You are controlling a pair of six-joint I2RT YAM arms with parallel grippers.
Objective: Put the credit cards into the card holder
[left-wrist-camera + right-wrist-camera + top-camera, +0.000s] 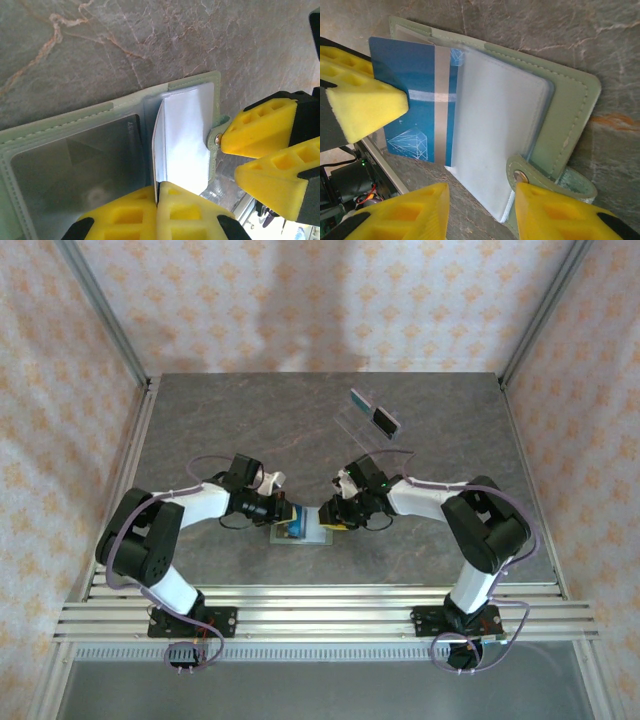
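1. the card holder (565, 115) lies open on the table (200, 420), low centre of the top view.
2. the left gripper (156, 194) is clamped tight on the blue card (417, 75), which sits half inside a clear pocket (500, 130).
3. the right gripper (480, 197) stands part open astride the snap tab (522, 176), its jaws pinching nothing.

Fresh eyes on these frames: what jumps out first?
The blue credit card sits partly tucked into a pale pocket of the open green card holder, near the middle of the table. The left claw pinches the card's outer edge. The right claw stands open astride the snap tab. At the back, just right of centre, a clear stand carries a dark card.
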